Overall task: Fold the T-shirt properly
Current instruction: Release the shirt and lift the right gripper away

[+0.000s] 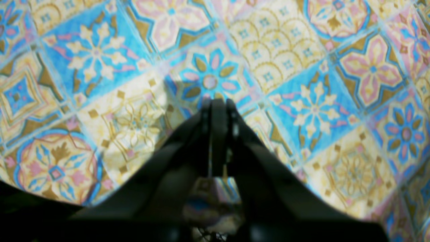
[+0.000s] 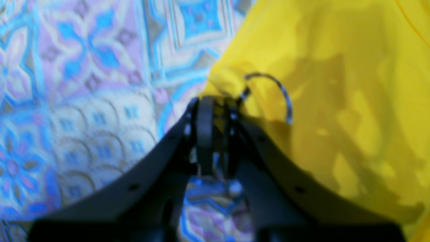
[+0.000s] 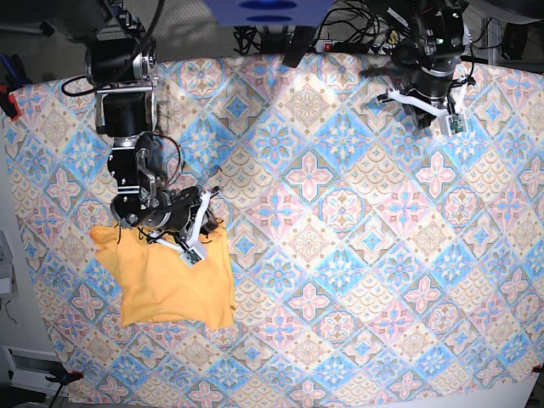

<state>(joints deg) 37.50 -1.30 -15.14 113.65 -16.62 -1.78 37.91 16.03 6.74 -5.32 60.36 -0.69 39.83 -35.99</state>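
In the base view the T-shirt [image 3: 174,285] lies bunched in a rough square near the left edge of the tabletop, on the blue-pink tile-patterned cloth [image 3: 340,255] that covers the whole surface; one sleeve sticks out at its upper left; the right pincer [image 3: 206,223] sits at the shirt's upper right corner, low over the fabric; that view is too small to show how its jaws stand; the right wrist view settles it, showing the right pincer [image 2: 215,101] narrowed onto a bunched yellow edge of the T-shirt [image 2: 336,101], with the patterned cloth [image 2: 84,101] bare on the left half of that picture and the shirt filling the right half; a thin dark curved line [image 2: 278,90] shows on the fabric just beside the fingertips, too blurred to tell what it is; further right in the base view the cloth lies open and flat across the middle and right of the tabletop, with wide room between the two arms; the left pincer [image 3: 422,115] hangs near the far right corner, well apart from the shirt; the left wrist view shows what the base view cannot, the left pincer [image 1: 218,101] with its jaws pressed together on nothing, above bare patterned cloth [image 1: 302,67]; no yellow fabric appears in that view.
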